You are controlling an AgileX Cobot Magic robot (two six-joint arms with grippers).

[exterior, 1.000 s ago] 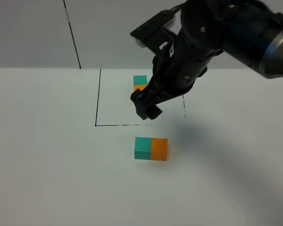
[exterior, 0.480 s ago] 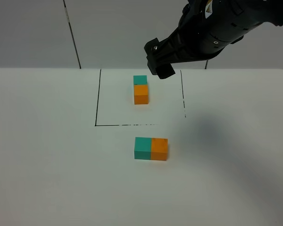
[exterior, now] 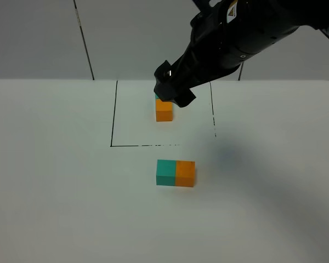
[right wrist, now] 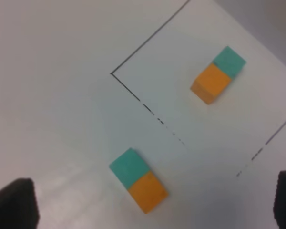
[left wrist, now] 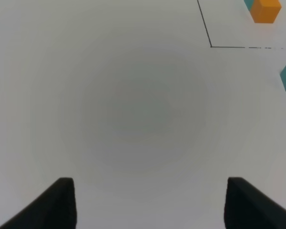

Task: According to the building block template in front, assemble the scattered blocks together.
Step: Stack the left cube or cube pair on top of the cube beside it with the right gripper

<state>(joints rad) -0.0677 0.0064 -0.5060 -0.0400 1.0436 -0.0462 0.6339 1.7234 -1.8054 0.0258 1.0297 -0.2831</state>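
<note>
Right claw point(exterior: 172, 89) dipped (jaws wide) toward template point(exterior: 164, 111).

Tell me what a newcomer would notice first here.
The big black arm reaches in from the upper right, its open hand hanging near the framed cubes at the back of the white table. In front of the black outline, a teal cube and an orange cube sit touching side by side.
</note>
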